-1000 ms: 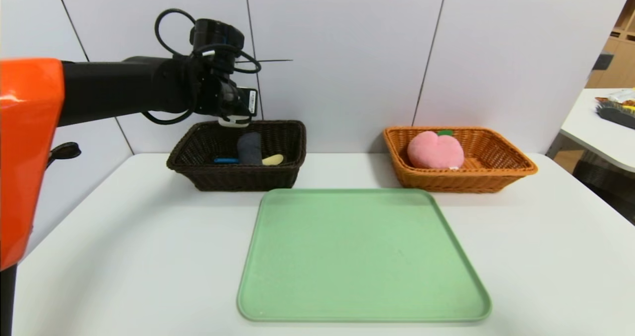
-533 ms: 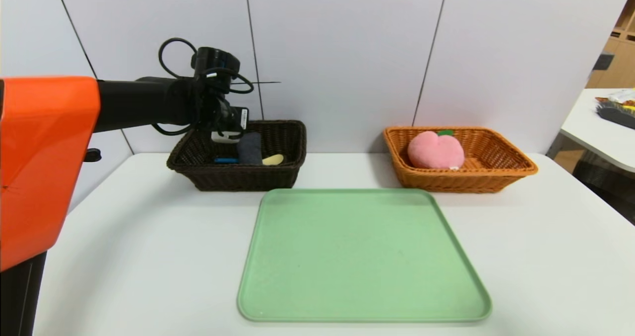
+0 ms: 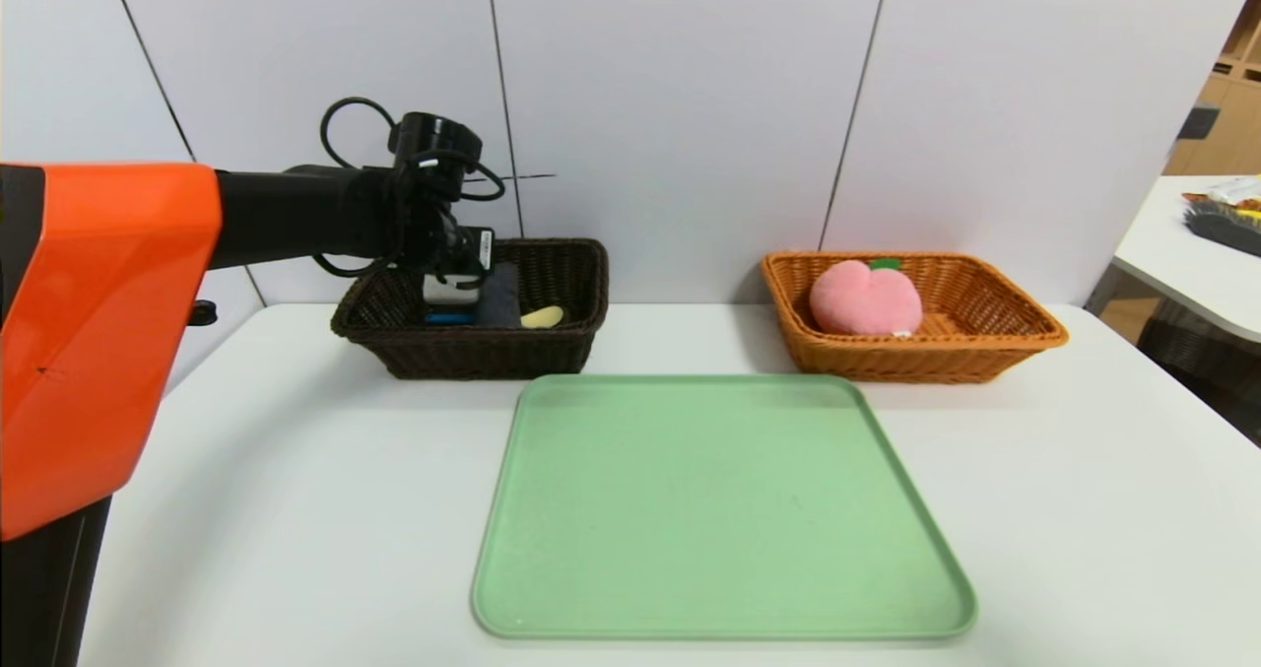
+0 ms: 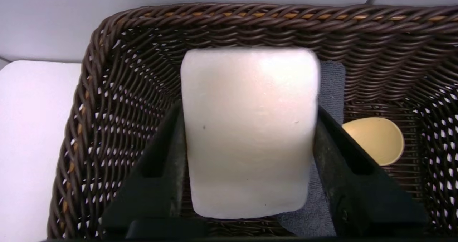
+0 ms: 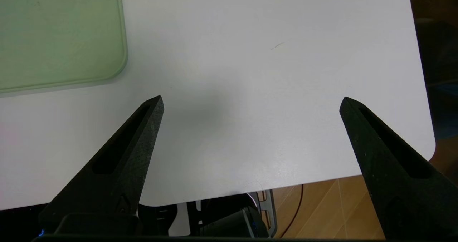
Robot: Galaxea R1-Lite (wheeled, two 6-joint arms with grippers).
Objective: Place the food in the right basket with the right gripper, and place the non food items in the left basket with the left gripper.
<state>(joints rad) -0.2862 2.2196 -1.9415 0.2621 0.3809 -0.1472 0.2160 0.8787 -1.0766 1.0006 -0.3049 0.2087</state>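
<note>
While the left gripper (image 4: pixel 247 127) pinches the white bar (image 4: pixel 248 131) inside the left basket (image 3: pixel 473 352), cloth (image 4: pixel 331 81) and spoon (image 4: pixel 375 140) lie beside it. The peach (image 3: pixel 865 300) sits in the right basket (image 3: pixel 985 352); the right gripper (image 5: pixel 250 102) hangs spread over the table's (image 5: pixel 268 56) near right corner.

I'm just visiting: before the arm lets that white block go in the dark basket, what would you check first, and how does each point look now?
1. White bar sits between the left gripper's fingers: ok.
2. Bar is inside the walls of the dark basket, not over the table: ok.
3. Fingers already free of the bar: cannot tell.
4. Landing spot: blue item and basket floor lie under the bar, grey cloth and yellow spoon beside it: ok.
5. Peach already in the orange basket: ok.
6. Right gripper open, parked over the bare table edge: ok.
</note>
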